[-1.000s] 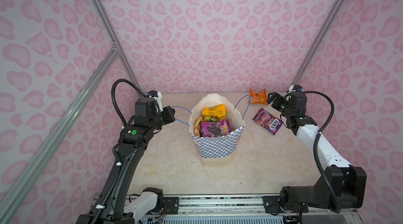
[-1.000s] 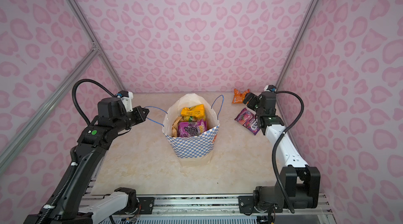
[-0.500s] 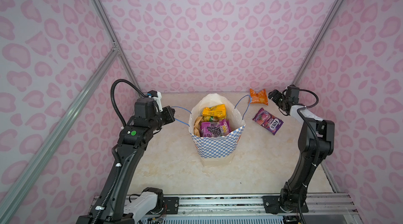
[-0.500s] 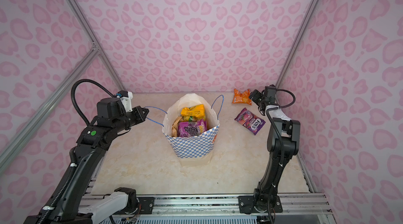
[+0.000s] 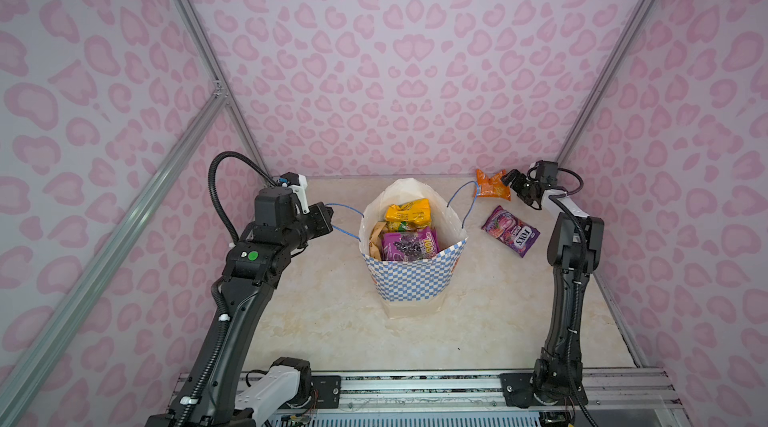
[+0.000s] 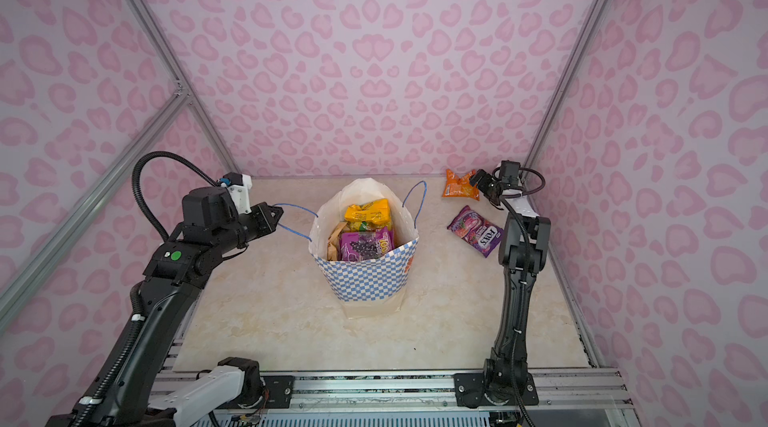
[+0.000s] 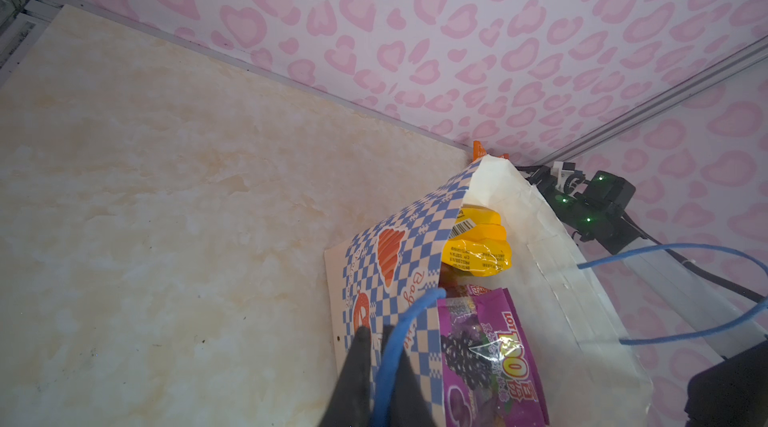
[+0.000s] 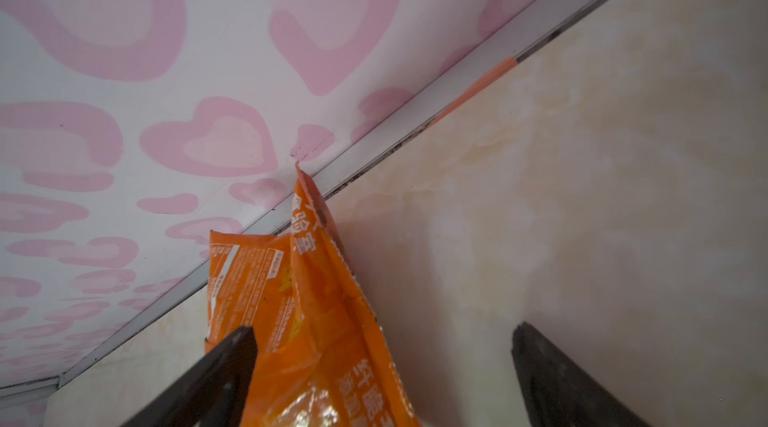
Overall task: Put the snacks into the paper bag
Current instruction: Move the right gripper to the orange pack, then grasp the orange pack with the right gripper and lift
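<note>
Standing upright, paper bag (image 5: 409, 279) has cord (image 7: 401, 327) pinched by left hand (image 5: 329, 217); right hand (image 5: 508, 186) spread.

Packet: orange packet (image 8: 307, 321), crinkled, white Chinese characters, one corner pointing toward the wall.
Right gripper: right gripper (image 8: 384, 331), jaws wide apart; packet beside one dark finger (image 8: 216, 371), perhaps touching.
Surface: pale marbled tabletop (image 8: 582, 196).
Backdrop: heart-patterned wall (image 8: 166, 72), metal strip (image 8: 457, 74) at its foot.
</note>
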Motion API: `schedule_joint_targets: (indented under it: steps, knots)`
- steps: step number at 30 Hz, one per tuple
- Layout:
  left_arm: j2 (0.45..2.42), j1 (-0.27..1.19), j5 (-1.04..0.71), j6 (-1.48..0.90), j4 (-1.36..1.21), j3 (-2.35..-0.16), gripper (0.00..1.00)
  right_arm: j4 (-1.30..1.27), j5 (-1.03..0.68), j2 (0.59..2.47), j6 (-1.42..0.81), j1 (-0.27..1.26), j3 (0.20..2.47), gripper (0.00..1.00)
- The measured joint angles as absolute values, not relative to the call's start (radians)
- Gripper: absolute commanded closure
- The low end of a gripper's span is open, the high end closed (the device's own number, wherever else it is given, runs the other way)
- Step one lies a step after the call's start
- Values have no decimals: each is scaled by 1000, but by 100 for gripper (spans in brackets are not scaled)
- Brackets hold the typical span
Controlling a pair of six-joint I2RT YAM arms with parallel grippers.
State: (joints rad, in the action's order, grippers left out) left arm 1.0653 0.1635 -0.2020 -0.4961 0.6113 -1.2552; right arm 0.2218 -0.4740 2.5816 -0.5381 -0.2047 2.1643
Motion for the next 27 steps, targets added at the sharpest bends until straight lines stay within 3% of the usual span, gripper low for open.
schedule_joint_targets:
  steps: [10, 23, 27]
  knots:
    - [1062, 163, -202, -496, 611, -1255, 89, 382, -540, 2709, -456, -168, 2403, 15]
    - [1059, 163, -202, -496, 611, -1255, 89, 587, -450, 2762, -363, -128, 2555, 34]
    - [1057, 163, -202, -496, 611, -1255, 89, 626, -425, 2762, -347, -117, 2564, 44]
